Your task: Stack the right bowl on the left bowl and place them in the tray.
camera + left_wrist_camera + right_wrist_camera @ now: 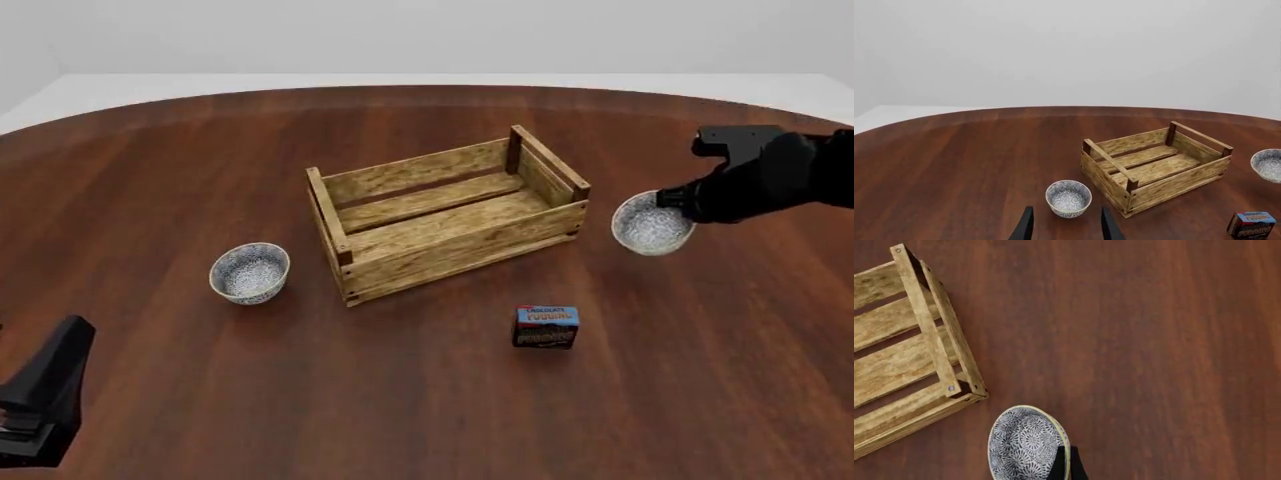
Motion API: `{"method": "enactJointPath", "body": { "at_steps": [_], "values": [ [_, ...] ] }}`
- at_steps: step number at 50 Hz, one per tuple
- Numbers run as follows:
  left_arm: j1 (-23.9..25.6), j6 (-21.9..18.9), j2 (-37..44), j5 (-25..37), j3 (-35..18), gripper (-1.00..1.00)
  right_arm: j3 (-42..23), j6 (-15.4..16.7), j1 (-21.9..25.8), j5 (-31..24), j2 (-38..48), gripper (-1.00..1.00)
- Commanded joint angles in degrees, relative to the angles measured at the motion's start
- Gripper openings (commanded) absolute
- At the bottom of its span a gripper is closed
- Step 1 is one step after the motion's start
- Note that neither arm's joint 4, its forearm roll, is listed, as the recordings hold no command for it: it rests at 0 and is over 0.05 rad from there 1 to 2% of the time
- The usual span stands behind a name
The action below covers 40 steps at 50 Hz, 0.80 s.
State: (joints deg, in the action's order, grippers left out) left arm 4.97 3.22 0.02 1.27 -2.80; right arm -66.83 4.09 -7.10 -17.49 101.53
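Front view: right gripper (671,200) pinches the rim of the right bowl (650,226), just right of the tray (350,256). Left gripper (1065,227) fingers spread apart near the left bowl (250,271), well left of the tray.

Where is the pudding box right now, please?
In the front view the pudding box stands on the table, on the near side of the tray, right of centre.

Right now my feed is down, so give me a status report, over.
Right hand pinching right bowl rim. Left hand open, short of left bowl. Tray empty. Pudding box before tray.
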Motion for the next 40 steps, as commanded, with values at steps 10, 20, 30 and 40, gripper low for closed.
{"method": "enactJointPath", "body": {
  "at_steps": [10,20,30,40],
  "values": [
    [-0.02,-0.22,0.0,-0.59,0.34,1.0,3.02,-1.87,2.73,-1.98,-12.0,-1.0],
    [-0.33,-0.2,-0.01,-0.48,0.1,1.0,4.82,-4.38,6.52,-4.78,-20.37,-1.0],
    [-0.17,-0.13,-0.01,0.01,-0.5,1.0,5.29,-5.15,8.79,-7.82,-27.79,-1.0],
    [-0.25,-0.13,-0.01,0.5,-1.13,1.0,5.01,-6.87,11.53,-10.04,-32.48,-1.0]
  ]
}}
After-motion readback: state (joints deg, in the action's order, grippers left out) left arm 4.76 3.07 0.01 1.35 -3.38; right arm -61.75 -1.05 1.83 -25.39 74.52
